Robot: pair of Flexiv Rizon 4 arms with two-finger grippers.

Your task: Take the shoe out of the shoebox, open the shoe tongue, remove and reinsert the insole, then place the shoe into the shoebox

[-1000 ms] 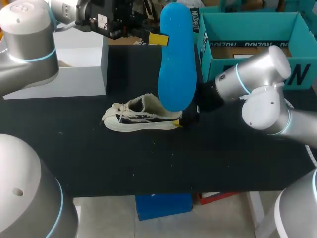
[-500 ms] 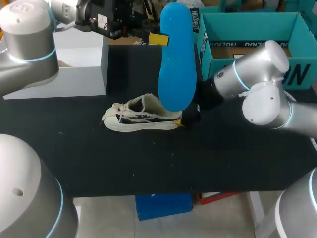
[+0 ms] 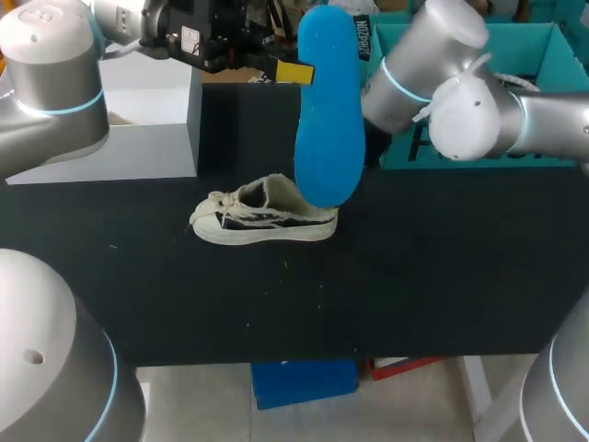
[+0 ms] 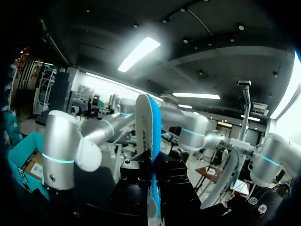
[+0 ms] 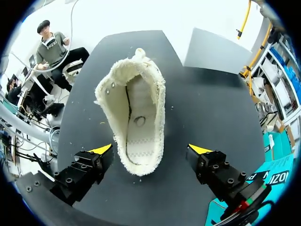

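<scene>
A white low shoe (image 3: 262,216) stands upright on the black table (image 3: 423,276), toe to the left. My left gripper (image 3: 293,72) is shut on a blue insole (image 3: 329,110), held high above the shoe and hanging edge-down. In the left wrist view the insole (image 4: 153,136) stands up from between the shut jaws. My right gripper (image 5: 150,149) hangs open above the shoe (image 5: 134,113), looking into its empty, insole-less inside, one finger either side of the heel, apart from it. In the head view the insole hides that gripper. The teal shoebox (image 3: 515,37) stands at the back right.
A grey-white box (image 3: 147,110) stands at the back left of the table. My right arm (image 3: 442,83) crosses in front of the shoebox's near wall. The table's front half holds only small crumbs.
My right arm has risen from the table at the shoe's heel and swung back towards the shoebox. The left arm and the insole have stayed put.
</scene>
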